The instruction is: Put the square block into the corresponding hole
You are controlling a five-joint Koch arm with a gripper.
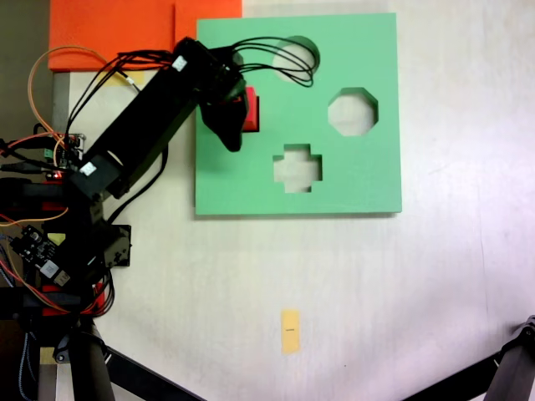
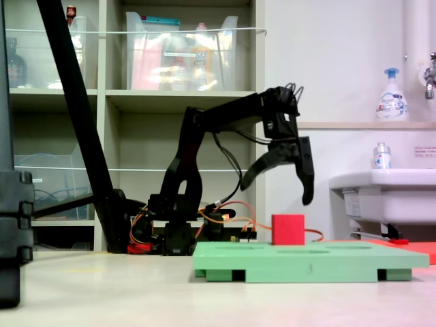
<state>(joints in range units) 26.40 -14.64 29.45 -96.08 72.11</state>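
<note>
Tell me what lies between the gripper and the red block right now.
Nothing but open air, going by the side-on fixed view: the gripper hangs open above the red block, which stands on the green board untouched, with a clear gap between them.

Red square block [image 1: 252,112] half covered by the arm [image 1: 150,125] from above, square hole not visible, orange foam sheet [image 1: 117,29] cut by top edge

The square block [image 2: 288,229] stands on the foam board [image 2: 327,262], apart from the gripper [image 2: 276,184] spread above it. In the top-down fixed view it sits at the board's left part [image 1: 251,111] (partly under the arm), with the octagonal cutout [image 1: 352,111] to its right and the cross-shaped cutout [image 1: 298,168] nearer and right.
</note>
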